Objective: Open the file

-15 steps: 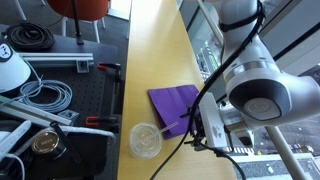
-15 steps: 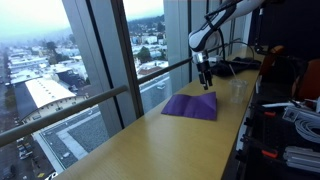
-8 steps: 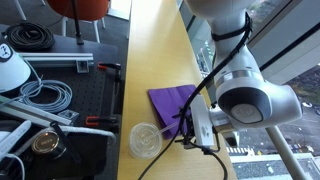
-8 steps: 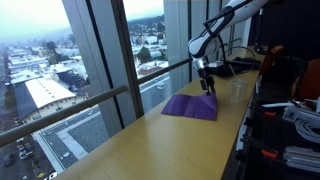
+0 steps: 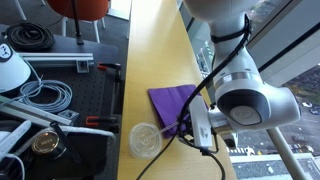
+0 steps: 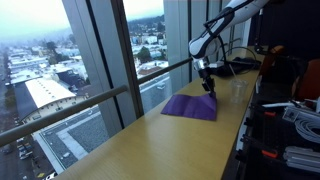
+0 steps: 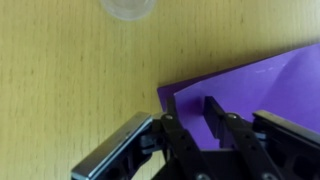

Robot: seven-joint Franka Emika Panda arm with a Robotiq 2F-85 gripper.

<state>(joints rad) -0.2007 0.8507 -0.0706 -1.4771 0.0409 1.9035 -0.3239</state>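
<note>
On wooden tabletop [image 7: 60, 90] by windows [image 6: 100, 60]: treat file [image 7: 265, 85] as thin, light, floppy. With gripper [image 7: 190, 108] parted over corner, pinch cover edge only.

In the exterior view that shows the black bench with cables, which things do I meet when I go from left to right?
From the left: white cable → lid → file → arm.

the file [image 5: 168, 100] is a thin purple rectangle lying flat on the yellow wooden tabletop [image 5: 150, 45], angled to the table's edge; the wrist view shows one sharp corner of it.
</note>
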